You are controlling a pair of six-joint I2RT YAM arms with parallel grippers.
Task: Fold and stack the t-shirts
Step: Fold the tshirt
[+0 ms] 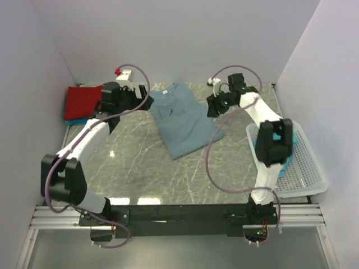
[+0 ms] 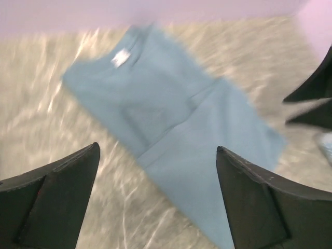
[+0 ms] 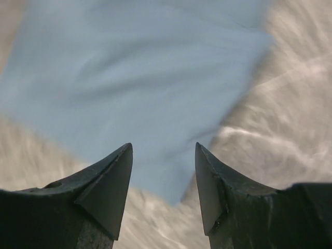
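Jaws left and right gape empty, flanking the folded slate-blue t-shirt (image 1: 182,120)

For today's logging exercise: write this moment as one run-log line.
slate-blue t-shirt: part-folded, unheld | left gripper: open, empty | right gripper: open, empty

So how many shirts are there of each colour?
Slate-blue shirt: 1
Red shirt: 1
Teal shirts: 2, one in the basket, one peeking from under the red one
Total: 4 shirts
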